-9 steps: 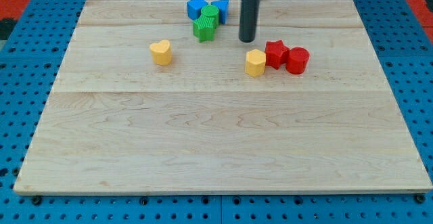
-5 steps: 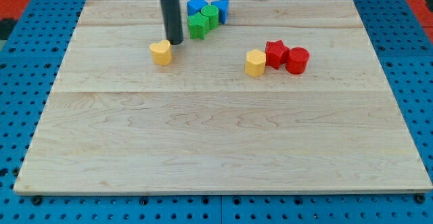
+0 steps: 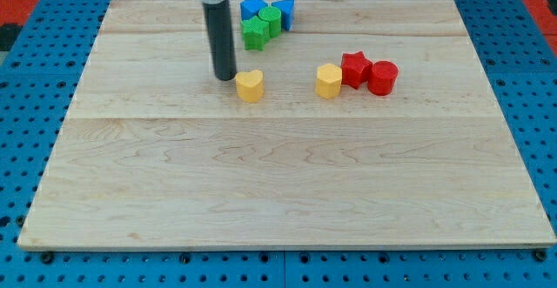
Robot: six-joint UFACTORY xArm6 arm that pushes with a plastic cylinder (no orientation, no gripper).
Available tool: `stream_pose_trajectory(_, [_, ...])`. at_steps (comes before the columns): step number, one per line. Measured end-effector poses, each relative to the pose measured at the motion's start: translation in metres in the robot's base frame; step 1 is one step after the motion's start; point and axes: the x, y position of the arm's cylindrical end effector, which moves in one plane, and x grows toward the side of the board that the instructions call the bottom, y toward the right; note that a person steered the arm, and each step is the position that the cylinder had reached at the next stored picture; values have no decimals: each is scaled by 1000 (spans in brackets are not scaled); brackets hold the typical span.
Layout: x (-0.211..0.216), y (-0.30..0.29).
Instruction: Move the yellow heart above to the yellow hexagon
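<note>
The yellow heart [image 3: 250, 85] lies on the wooden board [image 3: 278, 184], left of the yellow hexagon [image 3: 328, 80] with a gap between them. My tip [image 3: 224, 77] stands just left of the heart, close to its left edge; contact cannot be told. The dark rod rises from the tip toward the view's top.
A red star [image 3: 353, 68] touches the hexagon's right side, and a red cylinder [image 3: 382, 77] sits right of the star. Near the view's top are two green blocks [image 3: 259, 30] and two blue blocks [image 3: 254, 7] in a tight cluster.
The rod swept from right of the green blocks to the heart's left side. The heart has slid to the right and slightly down, closer to the hexagon.
</note>
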Motion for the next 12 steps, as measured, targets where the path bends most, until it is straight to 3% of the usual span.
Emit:
stream_pose_trajectory(1, [35, 28])
stream_pose_trajectory(2, [50, 136])
stream_pose_trajectory(3, [58, 151])
stream_pose_trajectory(5, [39, 38])
stream_pose_trajectory(6, [16, 85])
stream_pose_trajectory(7, [16, 92])
stream_pose_trajectory(8, [9, 33])
stream_pose_trajectory(9, [-27, 84])
stream_pose_trajectory(10, [-29, 140])
stream_pose_trajectory(11, [-23, 157])
stream_pose_trajectory(12, [-28, 122])
